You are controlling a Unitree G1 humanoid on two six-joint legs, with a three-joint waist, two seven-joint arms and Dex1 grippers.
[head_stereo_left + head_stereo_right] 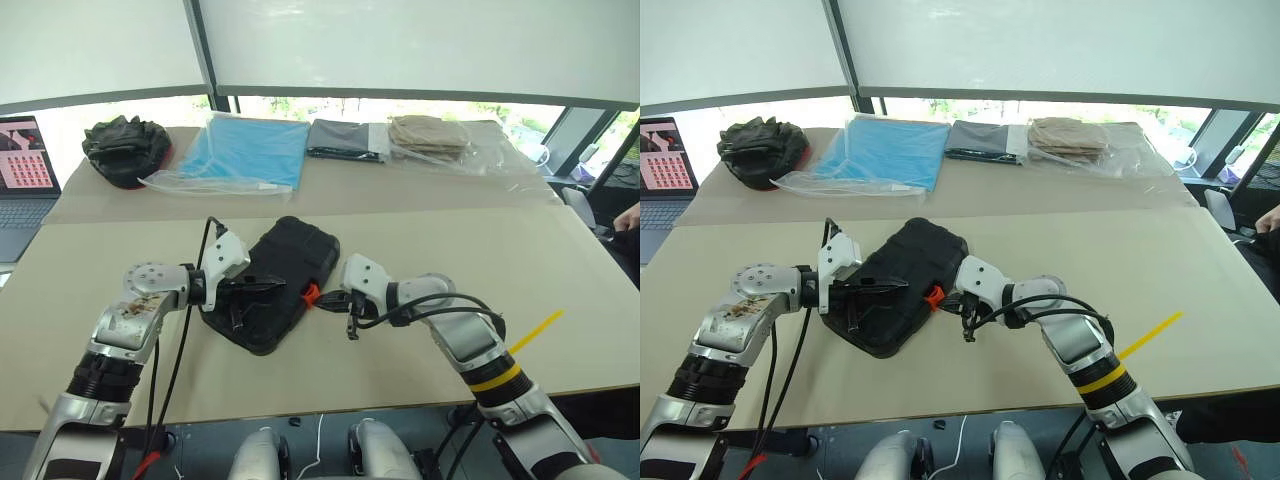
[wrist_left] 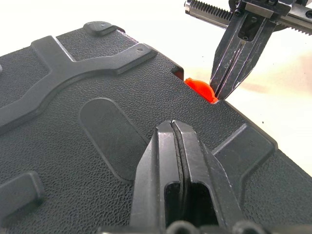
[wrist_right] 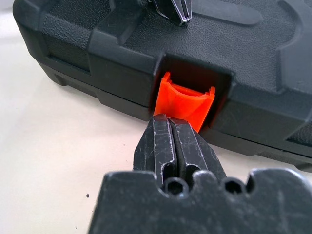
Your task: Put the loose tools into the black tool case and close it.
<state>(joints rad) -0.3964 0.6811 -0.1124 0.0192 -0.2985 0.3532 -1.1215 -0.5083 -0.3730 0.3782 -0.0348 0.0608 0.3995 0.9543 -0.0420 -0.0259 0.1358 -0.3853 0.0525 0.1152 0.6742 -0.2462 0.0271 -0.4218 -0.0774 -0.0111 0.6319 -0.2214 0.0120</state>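
Laptop [image 1: 25, 170]: sits at the far left edge of the head picture, with its screen on.
Black fabric bundle [image 1: 125, 148]: lumpy, with red trim, in the upper left on the back table.
Blue cloth [image 1: 245, 150]: flat in a clear bag, next to the bundle, top middle.
Left gripper [image 1: 272, 284]: its two black fingers are pressed tight together and hold nothing. The tips rest on top of the case lid, left of middle in the head picture.
Black tool case [image 1: 290, 262]: lies in the middle of the tan table [image 1: 420, 400], turned at a slant. The lid is down. No loose tools show on the table, so I think they are already inside.
Orange latch [image 3: 184, 101]: small, in a notch on the case's front edge, facing the right arm. It looks tipped outward, so I think it is not snapped yet.
Right gripper [image 3: 171, 127]: fingers squeezed together, holding nothing. The tips touch the bottom of the latch.
How the case will handle: hard, stiff plastic with a bumpy skin, so it should not bend or break. It may slide on the smooth table when pushed.
Where to hold: press down on the flat lid near the latch, and push on the latch's lower lip.
Yellow strip [image 1: 535, 331]: thin, lies on the table at the right, well apart from the case.
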